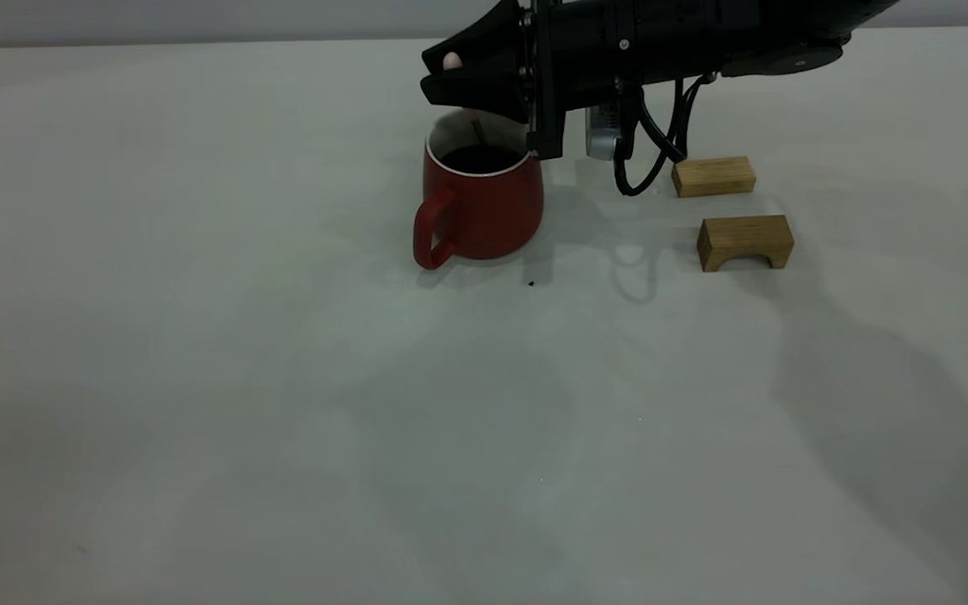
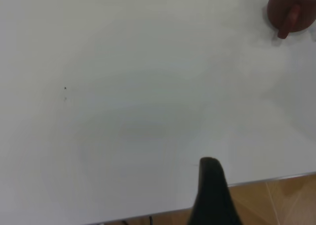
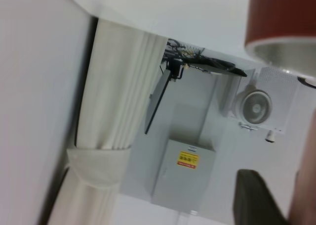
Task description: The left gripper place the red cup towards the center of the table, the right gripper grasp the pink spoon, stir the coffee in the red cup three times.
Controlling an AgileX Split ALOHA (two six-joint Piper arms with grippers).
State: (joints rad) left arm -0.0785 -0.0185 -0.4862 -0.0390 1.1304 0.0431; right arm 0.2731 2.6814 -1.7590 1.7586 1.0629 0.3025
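The red cup (image 1: pixel 480 206) stands near the table's middle, its handle toward the front left, with dark coffee (image 1: pixel 480 158) inside. My right gripper (image 1: pixel 440 77) reaches in from the upper right and hovers over the cup's rim, opening around the pink spoon (image 1: pixel 451 60). The spoon's grey stem (image 1: pixel 478 130) slants down into the coffee, which hides the bowl. In the right wrist view one dark finger (image 3: pixel 254 198) sits beside the pink handle (image 3: pixel 303 200). My left gripper is far from the cup (image 2: pixel 291 10), near the table edge. Only one finger (image 2: pixel 212 195) shows; it is open and holds nothing.
Two tan wooden blocks lie right of the cup, a plain one (image 1: pixel 713 176) and an arch-shaped one (image 1: pixel 744 241). A tiny dark speck (image 1: pixel 531 283) marks the table (image 1: pixel 198 378) in front of the cup. The table's edge (image 2: pixel 276 177) borders wooden floor.
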